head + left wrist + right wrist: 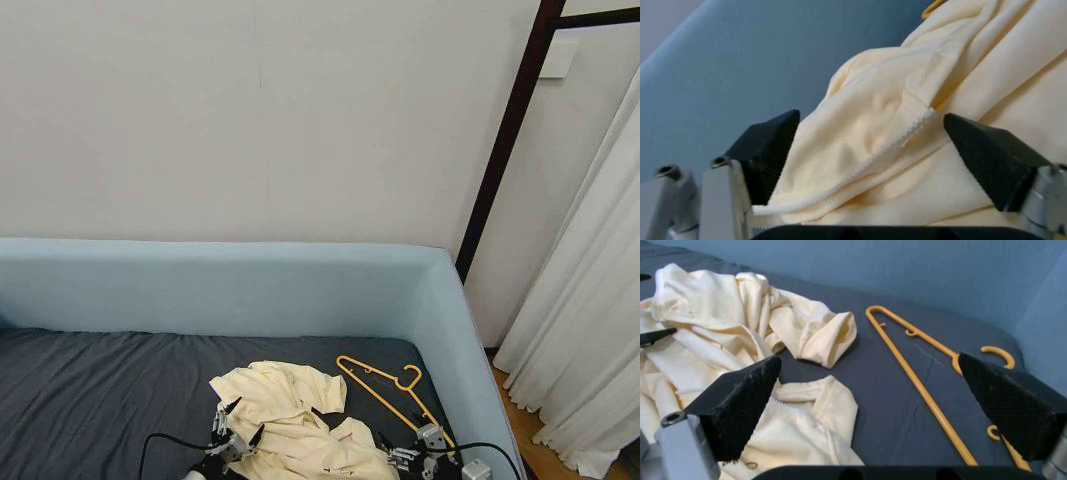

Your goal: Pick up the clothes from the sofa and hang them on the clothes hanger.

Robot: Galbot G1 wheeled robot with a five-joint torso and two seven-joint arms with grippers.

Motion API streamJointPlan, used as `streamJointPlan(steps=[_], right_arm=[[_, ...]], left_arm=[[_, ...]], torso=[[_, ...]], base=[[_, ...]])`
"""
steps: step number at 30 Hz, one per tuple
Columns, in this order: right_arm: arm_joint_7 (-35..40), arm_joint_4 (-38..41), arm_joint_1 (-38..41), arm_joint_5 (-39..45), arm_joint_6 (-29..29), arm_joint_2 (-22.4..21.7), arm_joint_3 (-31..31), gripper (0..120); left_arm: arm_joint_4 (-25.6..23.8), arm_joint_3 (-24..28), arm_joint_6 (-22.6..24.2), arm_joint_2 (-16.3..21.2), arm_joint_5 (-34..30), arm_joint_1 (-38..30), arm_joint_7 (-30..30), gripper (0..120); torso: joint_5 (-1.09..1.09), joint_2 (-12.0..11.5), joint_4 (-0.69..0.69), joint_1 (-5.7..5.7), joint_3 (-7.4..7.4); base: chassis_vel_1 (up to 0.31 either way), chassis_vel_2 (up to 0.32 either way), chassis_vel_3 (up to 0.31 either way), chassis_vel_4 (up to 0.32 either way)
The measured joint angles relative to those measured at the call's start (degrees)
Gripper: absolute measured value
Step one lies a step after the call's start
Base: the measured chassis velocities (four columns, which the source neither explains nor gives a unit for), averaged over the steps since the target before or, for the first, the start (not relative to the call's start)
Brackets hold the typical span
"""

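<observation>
- From the head we see the cream garment [290, 415] crumpled on the sofa [100, 390], with the orange hanger [385, 390] just to its right.
- At the left wrist, our left gripper [871, 116] is spread wide and straddles a garment fold.
- At the right wrist, our right gripper [868, 357] is spread over the seat between garment and hanger.

Cream garment [285, 400] soft matt cloth, ribbed trim; orange hanger [920, 390] smooth plastic; sofa [300, 290] matt fabric

One cream garment [290, 420], one orange hanger [385, 392], one sofa [250, 290], two pincers (left pincer [870, 117], right pincer [868, 359])
</observation>
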Motion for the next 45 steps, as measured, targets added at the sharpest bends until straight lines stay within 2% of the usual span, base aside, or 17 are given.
streamJointPlan(steps=[1,2,6,7,8,12,17,19,22,25,28,30,34,35,37,40,45], right_arm=[[0.0,0.0,0.2,0.2,0.0,0.0,0.0,100],[0.0,0.0,0.2,0.2,0.0,0.0,0.0,100],[0.0,-0.6,0.8,0.5,0.0,-0.1,-0.3,100],[0.0,-0.6,0.8,0.5,0.0,-0.1,-0.3,100],[0.0,-0.7,0.8,0.5,0.0,-0.1,-0.3,100],[0.0,-0.8,0.8,0.6,0.0,-0.1,-0.4,100],[0.0,-0.3,0.4,0.5,0.1,-0.2,-0.5,100],[0.0,-0.2,0.3,0.5,0.1,-0.3,-0.5,100],[0.2,0.3,0.0,0.8,-0.1,-0.5,-0.6,100],[1.3,1.3,-0.1,2.9,-1.9,-0.4,-1.1,100],[5.3,3.0,0.9,9.3,-6.2,0.6,-1.7,100],[9.7,4.7,2.9,17.2,-10.5,1.7,-2.4,100],[12.9,5.2,6.5,23.1,-14.7,2.5,-4.3,100],[12.3,3.5,9.2,22.4,-15.9,2.6,-6.9,100],[11.6,2.8,9.9,21.7,-16.0,2.5,-7.7,100],[6.7,-3.8,14.1,14.9,-15.5,2.5,-14.3,100],[5.6,-9.6,18.4,14.0,-15.6,4.3,-19.1,100]], left_arm=[[0.2,0.0,0.0,-0.3,0.1,0.0,-0.2,75],[0.2,0.0,0.0,-0.3,0.1,0.0,-0.2,75],[1.1,0.0,0.0,-0.8,1.1,-0.6,-0.5,58],[1.1,0.0,0.0,-0.8,1.1,-0.6,-0.5,58],[1.4,0.0,-0.1,-1.0,1.3,-0.7,-0.7,51],[1.9,0.0,-0.1,-1.4,1.6,-0.7,-0.9,41],[2.6,-0.4,-0.1,-2.7,2.0,-0.9,-1.5,16],[2.5,-0.4,-0.1,-2.7,2.0,-0.9,-1.5,13],[2.4,-0.5,-0.1,-2.6,2.0,-0.8,-1.5,1],[2.2,-0.7,-0.1,-2.4,1.9,-0.4,-1.6,0],[1.2,-1.7,-0.1,-2.1,1.9,0.6,-1.6,0],[-0.6,-2.6,-0.1,-1.5,1.6,2.2,-1.6,0],[-2.2,-4.0,-0.1,-0.6,1.4,4.2,-1.6,0],[-2.5,-4.8,-0.1,-0.5,1.3,5.2,-1.6,0],[-2.6,-5.1,-0.1,-0.6,1.3,5.4,-1.6,0],[-2.9,-6.1,-0.1,-1.1,1.3,6.4,-1.8,0],[-3.1,-6.5,-0.2,-1.5,1.4,6.5,-1.8,0]], torso=[[-0.01,0.0,0.00,0.00,0.00],[-0.01,0.0,0.00,0.00,0.00],[0.00,0.0,0.00,0.00,0.00],[0.00,0.0,0.00,0.00,0.00],[-0.01,0.0,-0.01,0.00,0.00],[-0.01,0.0,-0.01,-0.01,0.00],[-0.01,0.0,-0.02,-0.01,0.00],[-0.01,0.0,-0.01,-0.01,0.00],[-0.01,0.0,-0.01,-0.01,0.00],[-0.01,0.0,-0.01,-0.01,-0.01],[-0.01,0.0,-0.02,-0.01,0.00],[-0.02,0.0,-0.01,-0.01,0.00],[-0.02,0.0,0.01,-0.01,-0.01],[-0.01,0.0,0.02,-0.01,0.00],[-0.02,0.0,0.01,-0.01,-0.01],[-0.01,0.0,-0.02,-0.01,0.00],[0.00,0.0,-0.01,-0.01,0.00]], base=[[0.000,0.000,0.000,0.000],[0.000,0.000,0.000,0.000],[0.000,0.000,0.000,0.000],[0.000,0.000,0.000,0.000],[0.000,0.000,0.000,0.000],[0.000,0.000,0.000,0.000],[0.000,0.000,0.000,0.000],[0.000,0.000,0.000,0.000],[0.000,0.000,0.000,0.000],[0.000,0.000,0.000,0.000],[0.000,0.000,0.000,0.000],[0.000,0.000,0.000,0.000],[0.000,0.000,0.000,0.000],[0.000,0.000,0.000,0.000],[0.000,0.000,0.000,0.000],[0.000,0.000,0.000,0.000],[0.000,0.000,0.000,0.000]])
